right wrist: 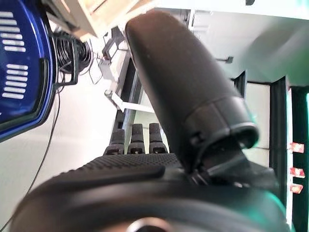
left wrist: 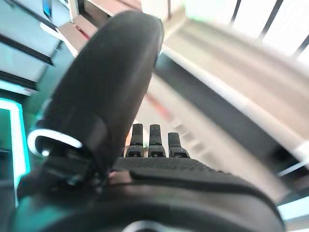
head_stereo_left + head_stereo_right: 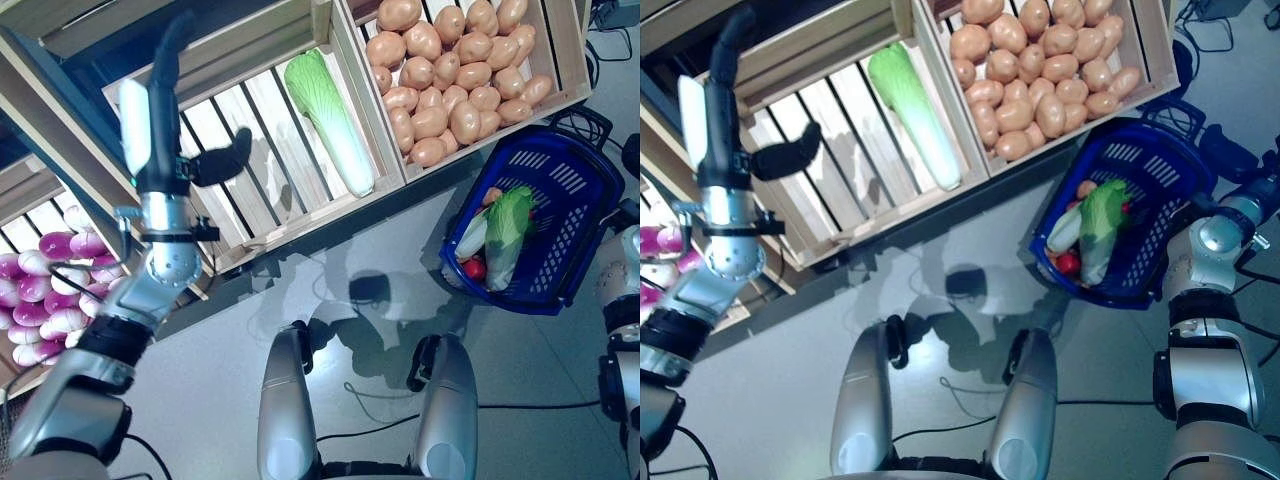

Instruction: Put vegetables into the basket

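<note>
The blue plastic basket (image 3: 575, 165) stands on the grey floor at the right, below the wooden stand. A green and white leafy cabbage (image 3: 508, 232) lies in it with a white vegetable (image 3: 470, 240), small red round ones (image 3: 475, 268) and an orange one (image 3: 492, 196). My left hand (image 3: 163, 110) is raised in front of a slatted crate at the left, fingers straight, thumb out, holding nothing; it also shows in the left wrist view (image 2: 169, 183). My right hand (image 3: 1228, 158) is just beside the basket's right rim (image 1: 24, 72), fingers (image 1: 135, 140) straight and empty.
The wooden stand (image 3: 385, 130) with its slatted crates runs across the back and left. Dark cables (image 3: 590, 120) lie on the floor behind the basket. Grey floor (image 3: 380, 240) lies between the stand and the basket.
</note>
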